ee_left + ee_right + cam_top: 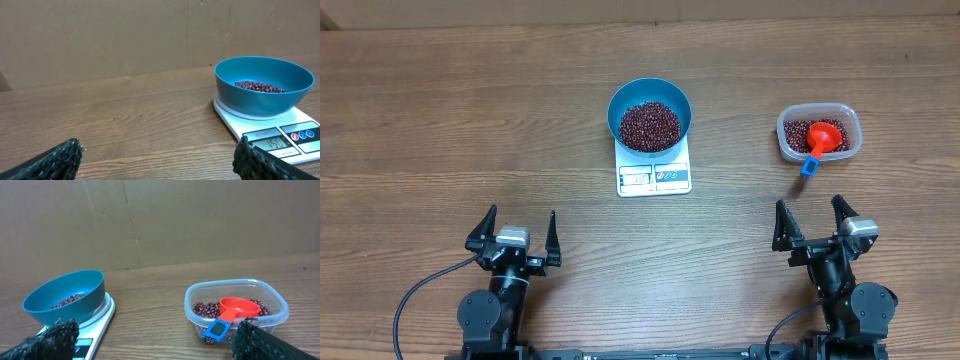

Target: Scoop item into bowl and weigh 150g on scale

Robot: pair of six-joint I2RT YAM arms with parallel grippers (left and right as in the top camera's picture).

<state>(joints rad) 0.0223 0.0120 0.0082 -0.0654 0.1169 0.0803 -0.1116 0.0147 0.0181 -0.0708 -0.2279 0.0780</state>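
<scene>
A blue bowl (650,116) (264,85) (65,296) holding dark red beans (650,124) (260,86) rests on the white scale (654,176) (280,142) (92,330) at the table's middle. More beans (800,131) (202,309) lie in a clear plastic container (818,133) (235,307) at the right, with a red scoop with a blue handle (821,142) (235,311) resting in it. My left gripper (515,232) (157,156) stands open near the front left, holding nothing. Open and empty as well, my right gripper (812,222) (152,336) sits at the front right, below the container.
A wooden table (470,120) carries everything. A brown cardboard wall (125,35) (200,215) stands behind it. Black cables (420,290) trail from both arm bases at the front edge.
</scene>
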